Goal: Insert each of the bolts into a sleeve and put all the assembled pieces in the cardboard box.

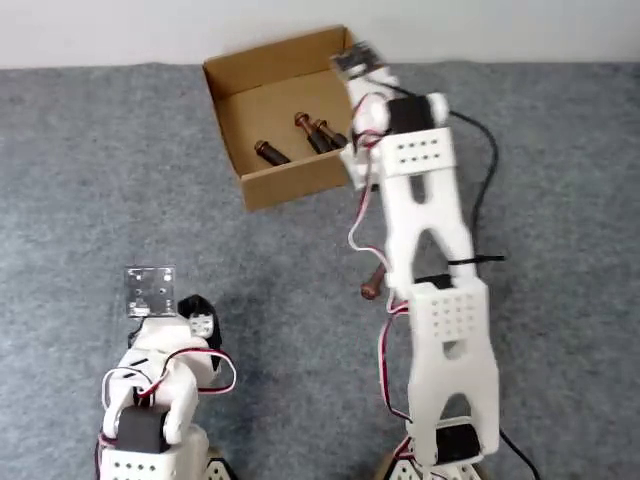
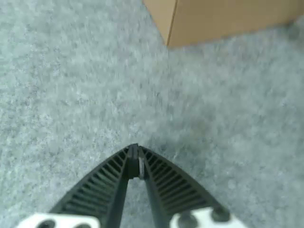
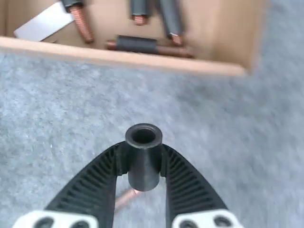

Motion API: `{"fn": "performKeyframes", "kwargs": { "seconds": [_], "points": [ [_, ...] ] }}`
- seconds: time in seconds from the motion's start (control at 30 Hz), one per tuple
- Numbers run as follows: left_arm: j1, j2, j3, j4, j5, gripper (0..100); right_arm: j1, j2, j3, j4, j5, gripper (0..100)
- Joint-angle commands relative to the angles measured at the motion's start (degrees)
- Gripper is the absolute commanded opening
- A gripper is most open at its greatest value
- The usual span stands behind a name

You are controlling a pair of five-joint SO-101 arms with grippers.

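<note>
The cardboard box (image 1: 225,85) stands at the back of the table with several assembled bolt-and-sleeve pieces (image 1: 272,152) lying in it. My right gripper (image 3: 142,164) is shut on an upright black sleeve (image 3: 143,156), just outside the box wall (image 3: 142,59); in the high view this gripper (image 1: 360,168) hangs by the box's near right corner. A copper bolt end (image 3: 126,197) shows below the sleeve; I cannot tell whether it sits inside it. One loose bolt (image 1: 372,285) lies on the carpet beside the right arm. My left gripper (image 2: 135,161) is shut and empty near the table's front left.
Grey carpet (image 1: 120,180) covers the table. A corner of the box (image 2: 223,19) shows far ahead of the left gripper. A white label (image 3: 42,23) lies on the box floor. The right arm's cables (image 1: 480,180) trail beside it.
</note>
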Motion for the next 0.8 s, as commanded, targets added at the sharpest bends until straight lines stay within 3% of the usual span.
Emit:
{"fn": "performKeyframes", "kwargs": {
  "seconds": [0.0,0.23,0.67,0.77],
  "points": [
    [0.35,-0.35,-5.76,-0.09,0.88,0,3.65,-12.62,8.0,2.59,-4.57,0.8],
    [5.45,-0.18,-9.54,-0.79,-1.49,0,8.13,-31.25,28.84,2.42,-9.67,0.8],
    [5.8,0.26,-16.04,-1.67,-4.13,0,14.64,-63.78,57.41,2.33,-19.43,0.8],
    [5.8,5.71,-20.35,0.62,-3.96,0,14.64,-73.71,66.46,2.33,-20.92,0.8]
  ]
}}
